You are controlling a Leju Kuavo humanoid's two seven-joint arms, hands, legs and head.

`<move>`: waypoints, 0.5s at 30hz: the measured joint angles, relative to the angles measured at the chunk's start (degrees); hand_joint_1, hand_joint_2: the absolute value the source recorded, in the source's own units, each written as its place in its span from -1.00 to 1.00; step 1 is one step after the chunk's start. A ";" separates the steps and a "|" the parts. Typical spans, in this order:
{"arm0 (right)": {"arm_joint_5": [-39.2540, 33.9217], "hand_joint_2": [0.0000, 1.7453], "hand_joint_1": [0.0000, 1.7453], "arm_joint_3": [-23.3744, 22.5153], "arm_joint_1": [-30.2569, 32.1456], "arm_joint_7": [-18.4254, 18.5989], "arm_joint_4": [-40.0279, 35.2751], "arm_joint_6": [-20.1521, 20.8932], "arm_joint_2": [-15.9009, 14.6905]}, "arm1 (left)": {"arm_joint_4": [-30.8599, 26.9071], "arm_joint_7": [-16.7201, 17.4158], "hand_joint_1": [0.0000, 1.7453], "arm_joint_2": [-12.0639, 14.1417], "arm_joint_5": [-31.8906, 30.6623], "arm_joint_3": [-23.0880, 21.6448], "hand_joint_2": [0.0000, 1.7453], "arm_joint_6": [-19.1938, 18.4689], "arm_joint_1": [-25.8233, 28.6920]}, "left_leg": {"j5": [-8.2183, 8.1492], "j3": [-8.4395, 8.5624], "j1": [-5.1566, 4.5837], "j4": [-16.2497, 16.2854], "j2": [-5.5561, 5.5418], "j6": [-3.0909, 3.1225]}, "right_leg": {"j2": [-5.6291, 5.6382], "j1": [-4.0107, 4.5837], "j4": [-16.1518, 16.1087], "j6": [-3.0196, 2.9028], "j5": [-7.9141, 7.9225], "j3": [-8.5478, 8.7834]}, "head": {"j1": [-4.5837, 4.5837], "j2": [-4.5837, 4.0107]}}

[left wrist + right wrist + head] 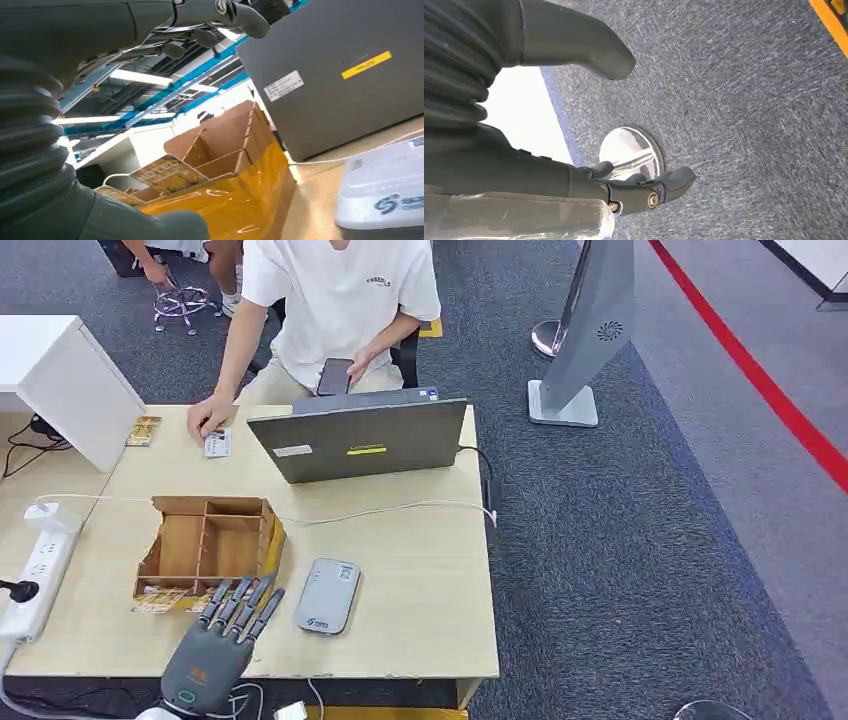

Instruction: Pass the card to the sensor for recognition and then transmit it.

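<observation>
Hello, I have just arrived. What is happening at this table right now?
The robot's left hand hovers with fingers spread near the front of a wooden card box, beside a grey card reader. It holds no card yet; cards stick out of the box front. The right hand hangs over the carpet, holding nothing. Behind a laptop, a seated person touches a small item on the table.

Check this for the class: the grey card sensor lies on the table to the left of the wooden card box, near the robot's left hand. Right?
Not quite. The head view shows the grey card sensor lying to the right of the wooden card box, not the left. It does lie on the table, near the left hand.
</observation>
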 joint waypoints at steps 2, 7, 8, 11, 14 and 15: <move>0.00 1.00 -1.00 0.00 0.04 0.28 -0.09 -0.04 0.00 | -0.17 0.46 -1.00 -0.15 -0.15 0.90 1.00 0.15 0.27 | 0.00 0.00 0.00 0.00 -0.01 0.00 | -0.01 0.00 0.00 0.00 0.00 0.00 | 0.00 0.00; -0.02 1.00 -1.00 0.00 0.43 1.35 -0.74 -0.72 0.00 | -0.20 2.29 -1.00 -2.29 -0.35 3.53 1.00 1.57 0.38 | 0.00 0.00 0.00 0.00 -0.01 0.00 | -0.02 0.00 0.00 0.00 0.00 0.00 | 0.00 0.00; -0.02 1.00 -1.00 0.00 0.52 1.53 -0.87 -0.74 0.00 | -0.20 2.32 -1.00 -2.91 -0.37 3.98 1.00 1.79 0.36 | 0.00 0.00 0.00 0.00 -0.01 0.00 | -0.01 0.00 0.00 0.00 0.00 0.00 | 0.00 0.00; -0.02 1.00 -1.00 0.02 0.67 1.81 -1.18 -0.83 0.00 | -0.17 2.32 -1.00 -4.55 -0.37 5.29 1.00 1.92 0.07 | 0.00 0.00 0.00 0.00 -0.01 0.00 | -0.01 0.00 0.00 0.00 0.00 0.00 | 0.02 0.00; 0.00 1.00 -1.00 0.07 0.65 1.81 -1.31 -0.79 0.00 | -0.09 2.10 -1.00 -6.21 -0.31 6.93 1.00 2.75 -0.45 | 0.00 0.00 -0.01 0.01 -0.01 0.00 | -0.01 0.00 0.00 0.01 0.00 0.00 | 0.02 0.00; 0.00 1.00 -1.00 0.07 0.62 1.81 -1.36 -0.79 0.00 | 0.02 1.99 -1.00 -6.75 -0.22 7.41 1.00 2.91 -0.69 | 0.00 0.00 -0.01 0.01 -0.01 0.00 | -0.01 0.00 0.00 0.01 0.00 0.00 | 0.00 0.00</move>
